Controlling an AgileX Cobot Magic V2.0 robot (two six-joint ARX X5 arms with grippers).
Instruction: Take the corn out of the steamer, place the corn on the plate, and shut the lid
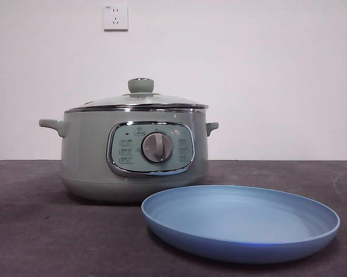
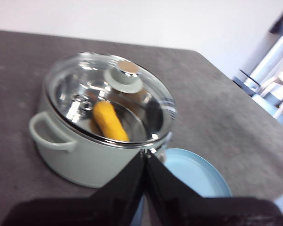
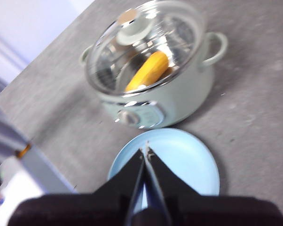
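1. You had the lid [image 2: 114, 89] sitting on the steamer [image 1: 133, 153], with the corn [image 2: 110, 121] lying inside under the glass.
2. Your left hand [image 2: 145, 157] and right hand [image 3: 145, 153] were both pressed closed on nothing, well above the bench [image 1: 35, 231].
3. The plate [image 1: 240, 222] stood bare just beside the steamer (nothing was started, by my reading).
4. Next, you needed one hand opened over the knob [image 1: 140, 85].
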